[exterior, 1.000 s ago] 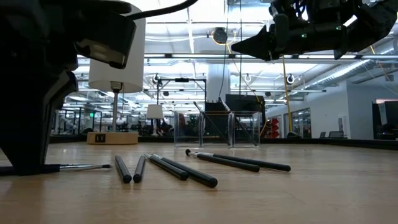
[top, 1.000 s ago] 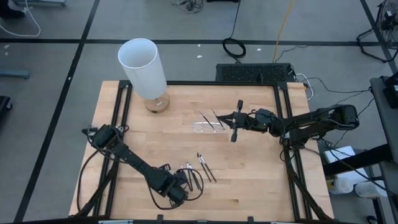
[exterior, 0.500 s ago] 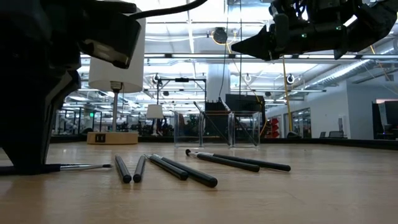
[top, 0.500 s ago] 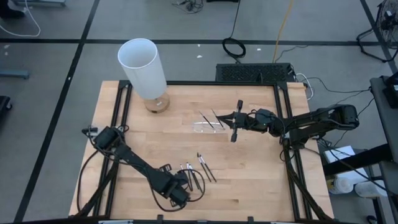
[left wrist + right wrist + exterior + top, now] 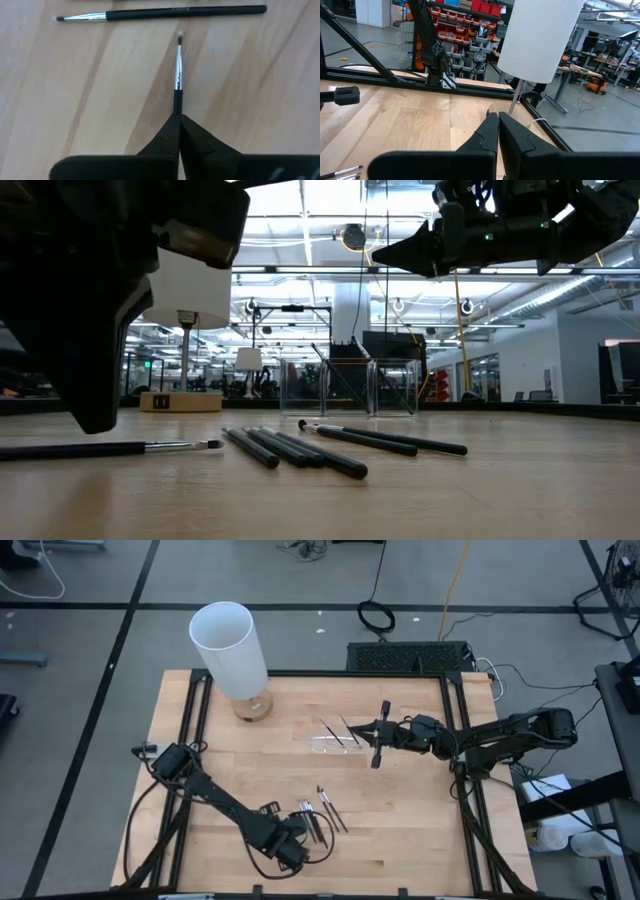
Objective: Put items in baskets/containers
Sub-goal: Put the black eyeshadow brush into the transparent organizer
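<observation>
The left pincer (image 5: 178,131) is closed and empty just above the dark handle of one small brush (image 5: 177,75), its pale tip pointing straight ahead over the table (image 5: 400,830). That arm stretches low across the near side. More brushes (image 5: 330,808) lie just beside it. The right pincer (image 5: 372,730) is closed and empty, raised beside the clear tray (image 5: 335,745), which holds two brushes.

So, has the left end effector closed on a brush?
No, the left end effector is shut and empty just above a brush, tip pointing forward.
</observation>
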Available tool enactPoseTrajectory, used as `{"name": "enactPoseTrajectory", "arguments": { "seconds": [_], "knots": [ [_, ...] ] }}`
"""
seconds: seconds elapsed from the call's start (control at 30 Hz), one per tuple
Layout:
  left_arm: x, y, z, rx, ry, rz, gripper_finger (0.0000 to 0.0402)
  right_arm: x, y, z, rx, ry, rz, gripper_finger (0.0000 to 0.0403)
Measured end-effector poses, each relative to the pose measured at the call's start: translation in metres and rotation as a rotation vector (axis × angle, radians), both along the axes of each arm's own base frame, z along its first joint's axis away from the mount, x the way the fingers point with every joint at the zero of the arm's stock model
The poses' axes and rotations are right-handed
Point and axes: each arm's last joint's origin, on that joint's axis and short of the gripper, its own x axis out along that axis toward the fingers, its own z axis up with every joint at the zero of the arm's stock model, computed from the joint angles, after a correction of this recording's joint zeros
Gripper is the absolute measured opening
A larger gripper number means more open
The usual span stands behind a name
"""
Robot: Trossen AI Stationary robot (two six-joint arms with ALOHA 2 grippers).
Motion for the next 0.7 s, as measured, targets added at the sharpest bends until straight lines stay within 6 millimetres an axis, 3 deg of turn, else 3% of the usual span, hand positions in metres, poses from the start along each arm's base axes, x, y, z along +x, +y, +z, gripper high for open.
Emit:
{"name": "enactPoseTrajectory", "arguments": {
  "seconds": [0.13, 0.27, 0.43, 0.7],
  "knots": [
    [0.007, 0.001, 0.001, -0.038, -0.032, -0.054, 0.0012, 0.0, 0.0, 0.0, 0.0, 0.0, 0.0, 0.0],
    [0.014, 0.005, 0.002, -0.057, -0.061, -0.072, 0.0059, 0.0, 0.0, 0.0, 0.0, 0.0, 0.0, 0.0],
    [0.01, 0.02, 0.001, -0.005, 0.037, -0.021, 0.0107, 0.0, 0.0, 0.0, 0.0, 0.0, 0.0, 0.0],
    [0.016, 0.029, -0.001, -0.086, 0.059, 0.011, 0.0119, 0.0, 0.0, 0.0, 0.0, 0.0, 0.0, 0.0]
  ]
}}
